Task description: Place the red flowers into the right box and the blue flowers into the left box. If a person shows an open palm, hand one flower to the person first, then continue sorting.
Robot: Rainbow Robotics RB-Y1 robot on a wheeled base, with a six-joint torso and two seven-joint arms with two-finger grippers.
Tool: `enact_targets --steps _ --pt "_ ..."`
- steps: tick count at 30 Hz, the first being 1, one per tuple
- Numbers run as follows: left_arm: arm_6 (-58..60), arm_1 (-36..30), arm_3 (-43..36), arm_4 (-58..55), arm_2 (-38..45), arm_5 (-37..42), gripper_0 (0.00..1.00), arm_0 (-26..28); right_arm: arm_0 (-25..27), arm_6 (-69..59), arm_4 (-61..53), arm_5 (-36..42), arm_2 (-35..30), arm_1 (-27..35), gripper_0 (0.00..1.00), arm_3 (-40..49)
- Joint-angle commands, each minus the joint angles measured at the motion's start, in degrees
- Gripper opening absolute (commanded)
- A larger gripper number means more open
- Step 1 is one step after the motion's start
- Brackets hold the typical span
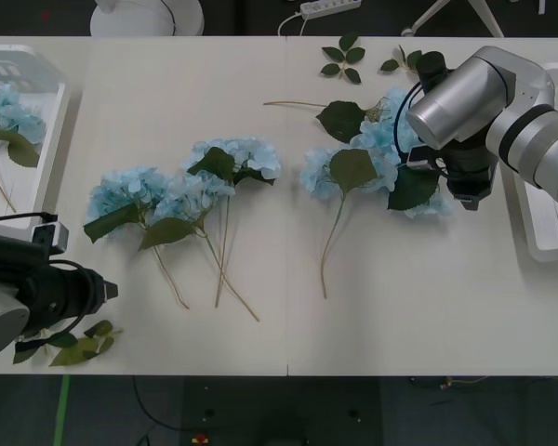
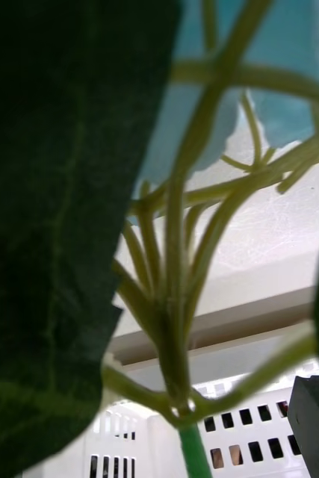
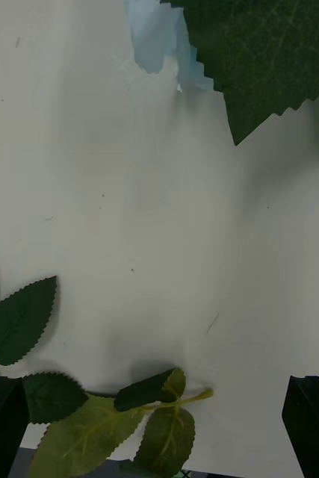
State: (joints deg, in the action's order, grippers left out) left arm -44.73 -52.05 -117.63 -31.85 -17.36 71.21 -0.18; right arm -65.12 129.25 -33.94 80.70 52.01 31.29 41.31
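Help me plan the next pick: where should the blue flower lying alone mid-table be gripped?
Probably on its bare stalk, below the leaf. The stalk lies flat on the table, running toward the robot, with open space on both sides, so come straight down with the gripper closing across it. The blossom is fluffy and offers no firm hold.

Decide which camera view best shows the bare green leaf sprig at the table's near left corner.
The left wrist view: the leaf sprig lies close up with serrated leaflets between the left pincer fingers. The front view shows it small, partly behind that arm. The right wrist view faces a flower stalk.
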Motion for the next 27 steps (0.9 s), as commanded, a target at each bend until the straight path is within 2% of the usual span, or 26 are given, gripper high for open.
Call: enact_targets --steps 1,2,3,5,6,16,27 --pt "2.63 4.32 5.66 1.08 -1.45 2.53 1.0 -8.43 -3.0 1.53 0.63 -0.54 1.08 -1.14 0.5 -0.18" --pt "2.54 5.2 7.15 0.64 -1.8 2.53 1.0 -9.66 -3.0 1.53 0.63 -0.54 1.08 -1.14 0.34 -0.44" --pt "2.46 5.46 8.03 0.38 -2.07 2.44 1.0 -10.27 -3.0 1.53 0.63 -0.54 1.16 -1.14 0.28 -0.53" --pt "2.37 6.87 11.2 0.2 -3.39 2.09 1.0 -13.18 -3.0 1.53 0.63 -0.54 1.08 -1.23 0.03 -0.79" --pt "2.46 7.4 12.43 0.38 -3.83 2.09 1.0 -14.14 -3.0 1.53 0.63 -0.54 1.16 -1.23 0.0 -0.79" --pt "2.46 14.08 23.94 1.79 -8.92 1.04 1.0 -24.51 -2.91 2.58 -0.87 -0.63 1.08 0.44 0.0 0.09" --pt "2.28 18.21 33.34 3.98 -12.26 -0.19 1.0 -29.87 -2.82 4.6 -16.69 -0.54 -0.68 13.71 0.0 13.62"
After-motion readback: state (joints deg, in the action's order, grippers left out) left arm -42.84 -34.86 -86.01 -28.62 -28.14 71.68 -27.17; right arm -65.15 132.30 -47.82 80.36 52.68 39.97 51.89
